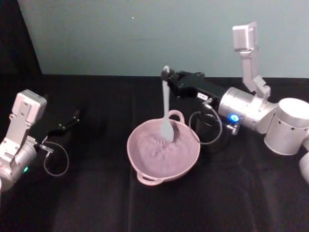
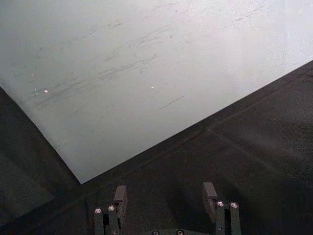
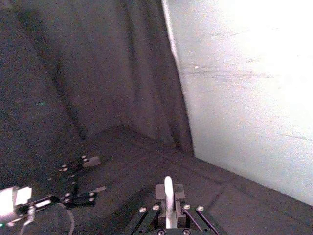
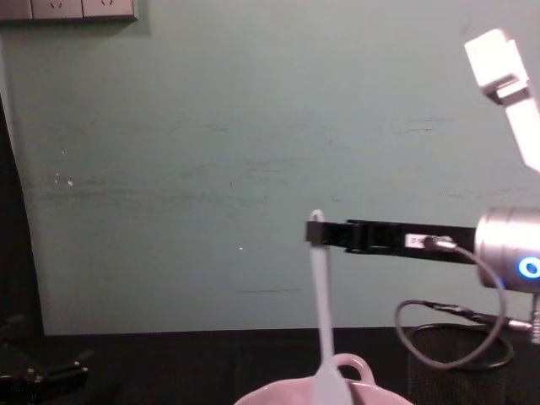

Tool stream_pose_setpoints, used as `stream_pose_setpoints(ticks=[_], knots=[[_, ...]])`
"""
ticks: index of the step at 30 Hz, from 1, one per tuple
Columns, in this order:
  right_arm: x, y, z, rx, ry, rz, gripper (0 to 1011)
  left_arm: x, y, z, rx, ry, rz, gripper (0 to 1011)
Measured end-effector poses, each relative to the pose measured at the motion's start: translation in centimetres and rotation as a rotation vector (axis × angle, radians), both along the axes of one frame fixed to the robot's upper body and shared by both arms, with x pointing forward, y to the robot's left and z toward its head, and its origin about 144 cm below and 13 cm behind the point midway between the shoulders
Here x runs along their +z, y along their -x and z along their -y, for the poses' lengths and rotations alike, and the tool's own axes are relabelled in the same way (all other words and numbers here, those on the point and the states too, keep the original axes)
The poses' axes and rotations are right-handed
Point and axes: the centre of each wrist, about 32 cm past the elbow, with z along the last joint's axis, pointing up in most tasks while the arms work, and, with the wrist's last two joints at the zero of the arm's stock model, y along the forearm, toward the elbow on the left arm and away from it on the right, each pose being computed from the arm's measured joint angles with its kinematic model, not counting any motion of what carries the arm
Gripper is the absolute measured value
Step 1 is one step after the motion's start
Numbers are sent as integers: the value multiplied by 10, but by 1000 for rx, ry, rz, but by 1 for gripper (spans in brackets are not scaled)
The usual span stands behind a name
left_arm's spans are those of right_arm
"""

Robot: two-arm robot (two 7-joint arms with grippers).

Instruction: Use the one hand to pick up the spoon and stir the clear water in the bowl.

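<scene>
My right gripper point(image 1: 167, 77) reaches in from the right above the table, shut on the top of the white spoon point(image 1: 166, 110). The spoon hangs nearly upright, its flat head down inside the pale pink bowl point(image 1: 145, 162) at the far side. In the chest view the spoon point(image 4: 320, 304) drops from the right gripper point(image 4: 315, 233) into the bowl point(image 4: 354, 368). The right wrist view shows the spoon's handle end point(image 3: 168, 198) clamped between the fingers point(image 3: 157, 192). My left gripper point(image 1: 75, 116) is parked at the left of the table; the left wrist view shows it point(image 2: 165, 198) open and empty.
A black wire-mesh cup point(image 1: 208, 131) stands just right of the bowl, under the right wrist. A black cloth point(image 1: 96, 203) covers the table, and a pale green wall point(image 1: 145, 34) runs behind it.
</scene>
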Motion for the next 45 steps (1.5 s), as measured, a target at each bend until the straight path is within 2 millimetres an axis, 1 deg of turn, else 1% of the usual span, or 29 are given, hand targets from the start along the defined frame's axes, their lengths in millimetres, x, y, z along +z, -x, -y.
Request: stream_pose_setpoints(ticks=[1, 5, 8, 9, 15, 18, 20, 24, 25, 27, 30, 35, 42, 45], knots=[[1, 1, 4, -13, 2, 0, 110, 0, 0, 0, 0, 0, 0, 1011], [2, 5, 11, -26, 8, 2, 110, 0, 0, 0, 0, 0, 0, 1011], [5, 13, 17, -29, 13, 5, 110, 0, 0, 0, 0, 0, 0, 1011], [5, 13, 17, -29, 13, 5, 110, 0, 0, 0, 0, 0, 0, 1011], [9, 29, 19, -8, 32, 7, 110, 0, 0, 0, 0, 0, 0, 1011], [9, 37, 15, 17, 40, 5, 110, 0, 0, 0, 0, 0, 0, 1011], [10, 43, 7, 51, 43, 5, 110, 0, 0, 0, 0, 0, 0, 1011], [9, 47, -5, 94, 40, 2, 110, 0, 0, 0, 0, 0, 0, 1011], [9, 47, -5, 94, 40, 2, 110, 0, 0, 0, 0, 0, 0, 1011], [10, 47, -16, 125, 32, 6, 110, 0, 0, 0, 0, 0, 0, 1011], [10, 45, -22, 138, 28, 7, 110, 0, 0, 0, 0, 0, 0, 1011], [8, 37, -31, 146, 21, 9, 110, 0, 0, 0, 0, 0, 0, 1011], [5, 20, -33, 122, 7, 5, 110, 0, 0, 0, 0, 0, 0, 1011], [5, 13, -27, 93, 2, 8, 110, 0, 0, 0, 0, 0, 0, 1011]])
